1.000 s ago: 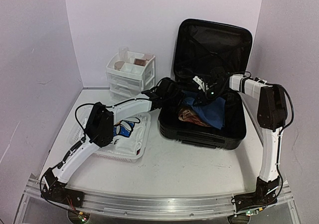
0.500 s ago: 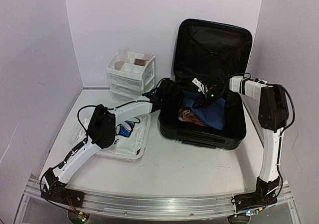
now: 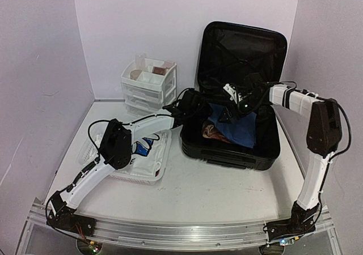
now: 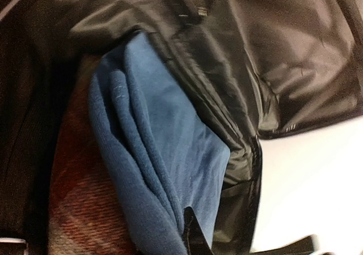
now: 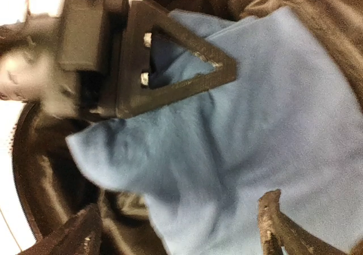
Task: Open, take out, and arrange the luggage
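Note:
The luggage (image 3: 229, 150), a black hard-shell suitcase, lies open with its lid (image 3: 241, 51) standing upright. Inside it are a folded blue cloth (image 3: 237, 128) and a red plaid piece (image 3: 214, 132). My left gripper (image 3: 204, 112) reaches in from the left and is shut on a fold of the blue cloth (image 4: 164, 153); its dark tip (image 4: 190, 232) is buried in the fabric. My right gripper (image 3: 228, 111) hovers open over the blue cloth (image 5: 255, 113), with its fingers (image 5: 271, 221) wide apart and holding nothing. The left gripper's black triangular finger (image 5: 170, 62) shows in the right wrist view.
A white mesh basket (image 3: 161, 167) holding white and blue items sits left of the suitcase, under the left arm. A small white drawer unit (image 3: 148, 88) stands at the back left. Purple walls close in on three sides. The suitcase's black lining (image 4: 272, 56) bunches beside the cloth.
My left gripper has shut on the blue cloth. My right gripper has opened, let the cloth go and drawn back slightly up and to the right.

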`<state>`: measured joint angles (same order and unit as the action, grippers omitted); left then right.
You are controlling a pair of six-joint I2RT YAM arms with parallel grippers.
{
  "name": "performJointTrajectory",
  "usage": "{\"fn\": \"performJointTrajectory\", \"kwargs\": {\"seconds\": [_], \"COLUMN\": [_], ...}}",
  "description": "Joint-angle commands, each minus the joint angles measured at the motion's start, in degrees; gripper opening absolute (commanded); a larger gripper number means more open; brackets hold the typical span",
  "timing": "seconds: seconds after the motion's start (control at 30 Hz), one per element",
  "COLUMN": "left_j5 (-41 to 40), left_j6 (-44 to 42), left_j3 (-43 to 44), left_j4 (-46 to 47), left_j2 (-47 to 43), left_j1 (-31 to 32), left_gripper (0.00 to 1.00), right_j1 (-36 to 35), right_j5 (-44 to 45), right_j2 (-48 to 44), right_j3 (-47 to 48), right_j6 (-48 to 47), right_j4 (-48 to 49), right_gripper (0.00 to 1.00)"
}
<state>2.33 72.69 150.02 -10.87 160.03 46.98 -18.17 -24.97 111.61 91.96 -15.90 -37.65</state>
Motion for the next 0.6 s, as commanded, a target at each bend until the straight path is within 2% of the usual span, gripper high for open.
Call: {"fn": "performJointTrajectory", "kwargs": {"seconds": [0.0, 0.13, 0.37, 0.57], "left_j5": [-0.3, -0.6, -0.8, -2.6], "left_j6": [-18.4, -28.0, -35.4, -35.7], "left_j3": [2.6, -0.7, -7.8, -24.3], "left_j4": [4.6, 4.8, 5.0, 5.1], "left_j2": [-8.9, -13.2, -22.0, -36.4], "left_j1": [1.1, 2.2, 4.5, 4.7], "left_gripper": [0.00, 0.00, 0.00, 0.00], "right_j1": [-0.1, -0.1, -0.2, -0.2], "right_j5": [5.4, 7.0, 8.2, 9.6], "right_j2": [-13.6, -21.1, -29.0, -33.5], "right_j3": [-3.5, -9.6, -16.1, -17.0], "right_j6": [4.6, 5.8, 7.0, 7.6], "right_j4": [5.4, 7.7, 8.1, 7.1], "right_gripper": [0.98, 0.98, 0.98, 0.98]}}
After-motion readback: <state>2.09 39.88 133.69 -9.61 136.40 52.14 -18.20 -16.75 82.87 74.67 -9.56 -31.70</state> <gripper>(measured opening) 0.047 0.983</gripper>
